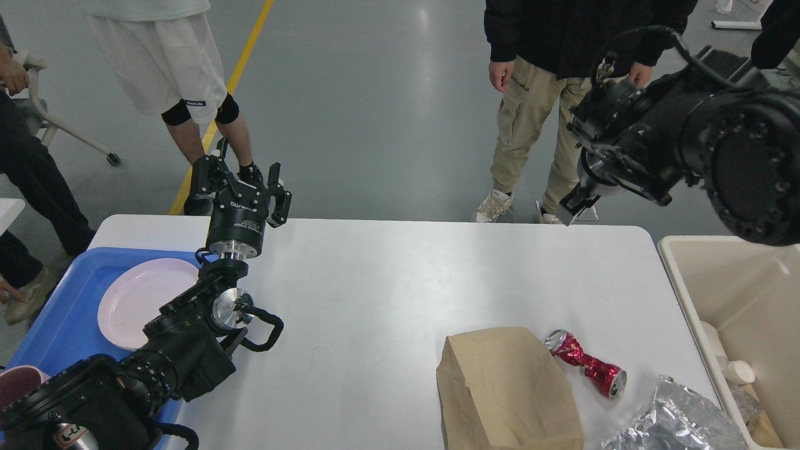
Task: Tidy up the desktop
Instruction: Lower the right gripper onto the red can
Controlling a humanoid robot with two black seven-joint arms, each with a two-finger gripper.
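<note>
The white desktop (375, 300) fills the middle of the head view. A brown paper bag (506, 387) lies flat at the front right, with a crushed red can (585, 364) on its side just to the right of it. A crumpled silver foil wrapper (675, 425) lies at the front right edge. My left gripper (242, 181) is open and empty, raised above the table's far left edge, far from these things. My right gripper (574, 207) hangs above the far right edge, seen dark and end-on.
A blue tray (56, 312) at the left holds a pink plate (144, 300) and a maroon cup (19, 381). A beige bin (750, 294) at the right holds white cups and scraps. Two people (531, 94) stand beyond the far edge.
</note>
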